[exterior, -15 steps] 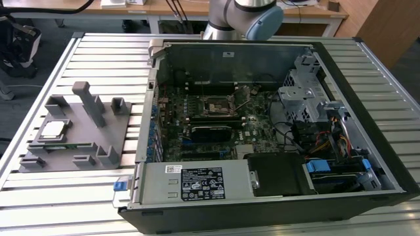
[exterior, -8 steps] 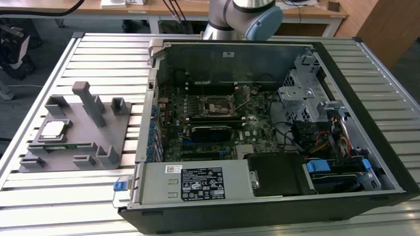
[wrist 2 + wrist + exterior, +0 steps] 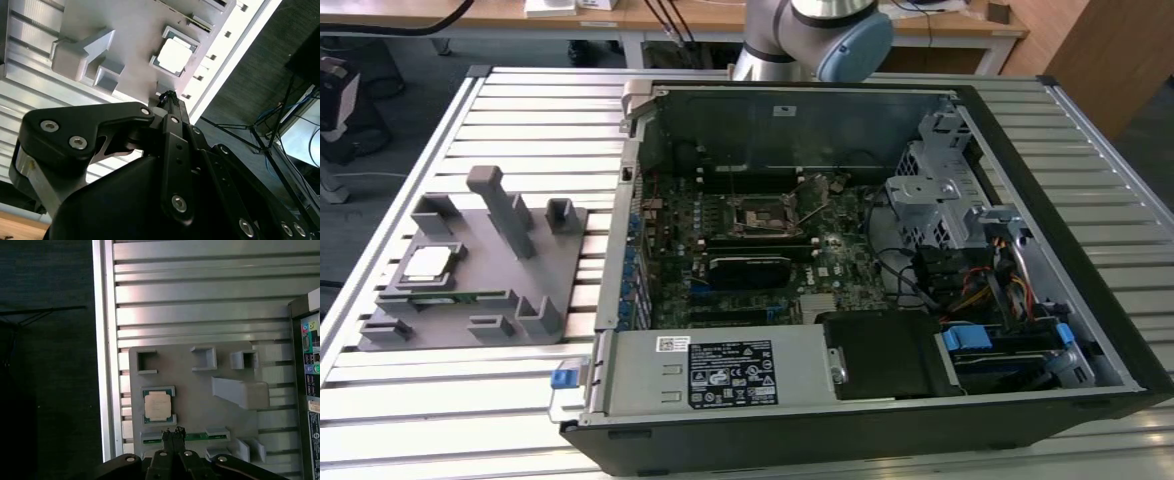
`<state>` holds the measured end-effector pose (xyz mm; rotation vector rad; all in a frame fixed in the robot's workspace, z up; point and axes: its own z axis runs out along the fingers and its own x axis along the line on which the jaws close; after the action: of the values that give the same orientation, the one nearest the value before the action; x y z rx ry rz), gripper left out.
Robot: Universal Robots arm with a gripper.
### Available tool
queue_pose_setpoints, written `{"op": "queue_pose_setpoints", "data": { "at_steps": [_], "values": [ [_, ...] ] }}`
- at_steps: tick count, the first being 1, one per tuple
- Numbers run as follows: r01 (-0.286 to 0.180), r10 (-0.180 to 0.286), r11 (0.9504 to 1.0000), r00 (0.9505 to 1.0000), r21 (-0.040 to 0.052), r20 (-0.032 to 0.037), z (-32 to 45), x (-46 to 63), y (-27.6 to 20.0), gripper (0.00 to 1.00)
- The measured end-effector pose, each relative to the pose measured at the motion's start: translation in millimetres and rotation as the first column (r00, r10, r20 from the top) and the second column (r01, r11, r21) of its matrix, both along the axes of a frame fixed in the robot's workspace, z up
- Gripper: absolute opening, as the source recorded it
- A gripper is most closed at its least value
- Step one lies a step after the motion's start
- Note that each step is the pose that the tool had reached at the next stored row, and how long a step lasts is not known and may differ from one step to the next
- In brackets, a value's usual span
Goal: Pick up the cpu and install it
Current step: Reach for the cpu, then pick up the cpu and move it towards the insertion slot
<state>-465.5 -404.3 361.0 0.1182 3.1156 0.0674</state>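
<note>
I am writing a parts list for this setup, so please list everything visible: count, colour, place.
cpu: one, silvery, in the tray
memory stick: one, green, in the tray beside the cpu
tray: one, grey, on the table, exterior view's left
case: one, black, open, on the table beside the tray
socket: one, dark, inside the case
table: one, silver slats, under everything
arm: one, grey and blue, behind the case
pincer: one, black, shut, above the tray
</note>
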Motion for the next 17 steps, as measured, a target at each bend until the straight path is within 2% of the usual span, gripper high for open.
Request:
{"op": "queue_pose_setpoints", "data": {
  "at_steps": [8, 12, 17],
  "values": [
    [0.000, 0.000, 1.0000, 1.0000, 0.0000, -0.0001, -1.4, -7.5, 0.0, 0.11],
    [0.000, 0.000, 1.0000, 1.0000, 0.0000, -0.0026, -5.4, -9.2, 0.0, 0.11],
    [0.000, 0.000, 1.0000, 1.0000, -0.0009, -0.0025, -8.5, -9.3, -0.1, 0.11]
  ]
}}
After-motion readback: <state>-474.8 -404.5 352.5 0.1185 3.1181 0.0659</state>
